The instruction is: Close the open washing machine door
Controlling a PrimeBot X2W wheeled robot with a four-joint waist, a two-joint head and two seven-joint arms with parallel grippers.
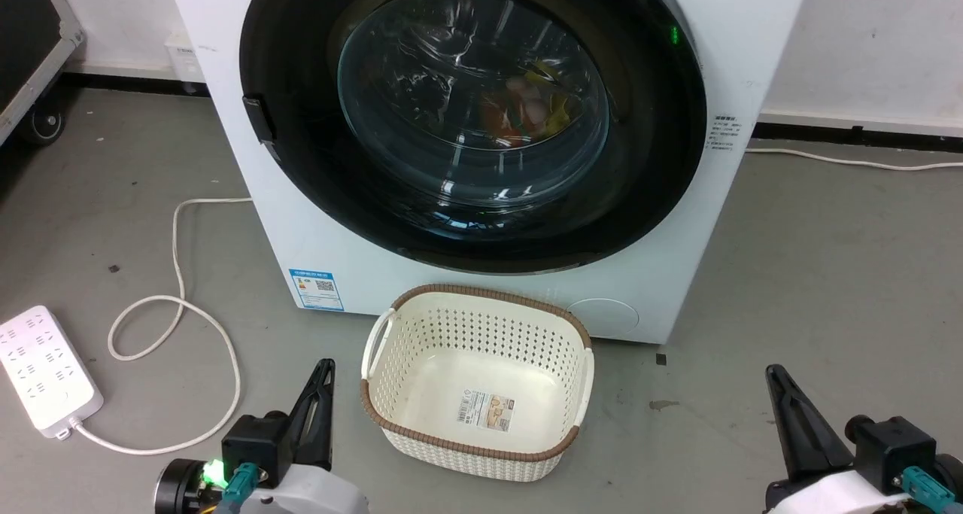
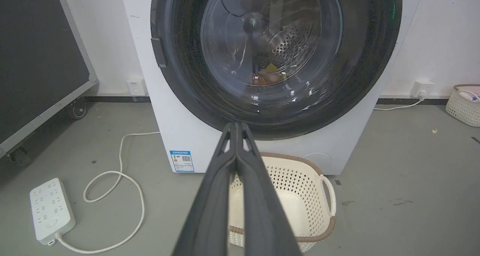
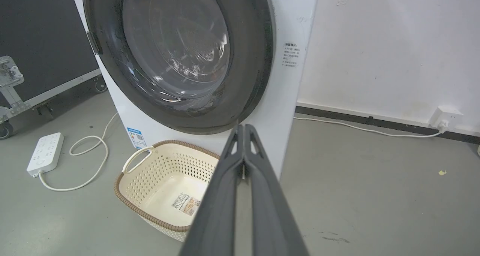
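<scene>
The white washing machine point(image 1: 248, 160) stands ahead of me. Its round glossy black door point(image 1: 301, 168) lies flush against the front, and coloured laundry shows through the clear glass window point(image 1: 474, 100). The same door point(image 2: 371, 61) fills the top of the left wrist view, and the door point(image 3: 255, 61) sits at the upper left of the right wrist view. My left gripper point(image 1: 325, 366) rests low at the left, fingers pressed together and empty. My right gripper point(image 1: 773, 372) rests low at the right, also shut and empty. Both are well short of the machine.
A cream perforated basket point(image 1: 391, 333) with a brown rim stands on the floor right before the machine, between my grippers. A white power strip point(image 1: 45, 371) and its looped cable point(image 1: 180, 303) lie at the left. A black wheeled case point(image 2: 41, 61) stands further left.
</scene>
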